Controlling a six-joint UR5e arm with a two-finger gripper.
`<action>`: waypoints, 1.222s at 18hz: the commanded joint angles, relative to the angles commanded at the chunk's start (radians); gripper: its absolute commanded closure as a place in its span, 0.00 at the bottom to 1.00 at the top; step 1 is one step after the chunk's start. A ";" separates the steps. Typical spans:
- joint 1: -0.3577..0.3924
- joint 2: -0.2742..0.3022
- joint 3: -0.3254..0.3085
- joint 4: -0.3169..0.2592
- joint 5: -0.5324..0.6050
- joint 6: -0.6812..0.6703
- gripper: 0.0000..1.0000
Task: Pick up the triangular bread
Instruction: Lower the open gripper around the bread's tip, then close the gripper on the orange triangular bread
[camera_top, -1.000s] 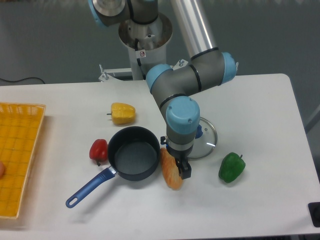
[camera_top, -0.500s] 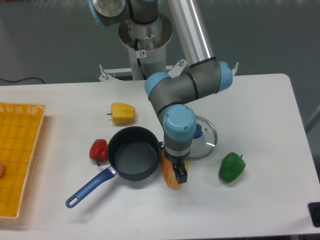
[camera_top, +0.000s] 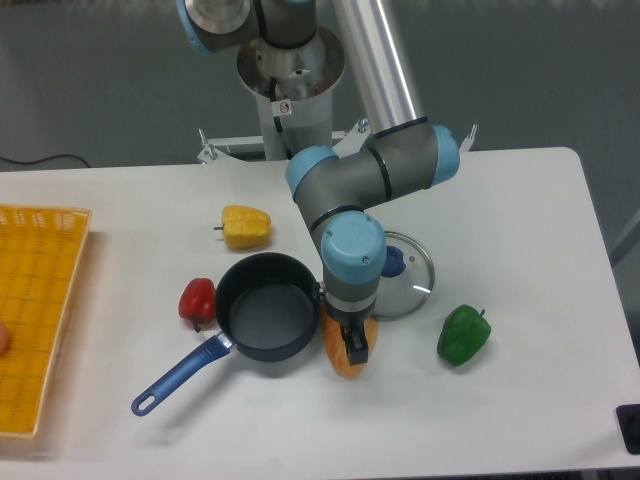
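Observation:
The triangular bread (camera_top: 338, 358) is a golden-orange wedge lying on the white table, just right of the black saucepan (camera_top: 266, 306). My gripper (camera_top: 352, 343) points straight down over it. One dark fingertip (camera_top: 357, 347) shows in front of the bread's middle. The other finger is hidden behind the blue wrist (camera_top: 351, 252). The jaws look open, and the bread rests on the table, partly covered by the gripper.
A glass lid (camera_top: 402, 276) lies behind the wrist. To the right sits a green pepper (camera_top: 463, 334). A red pepper (camera_top: 197, 299) lies left of the pan, and a yellow pepper (camera_top: 245, 226) sits further back. The pan's blue handle (camera_top: 180, 376) points front-left. A yellow basket (camera_top: 40, 310) is at the left edge.
The gripper has shifted left, from the bread's right side to above it, and sits slightly lower. The bread has not moved.

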 joint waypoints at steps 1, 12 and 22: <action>0.000 0.000 0.000 0.000 0.000 0.000 0.00; 0.000 -0.003 -0.005 0.002 0.002 -0.002 0.01; -0.011 -0.015 -0.006 0.012 0.003 -0.014 0.03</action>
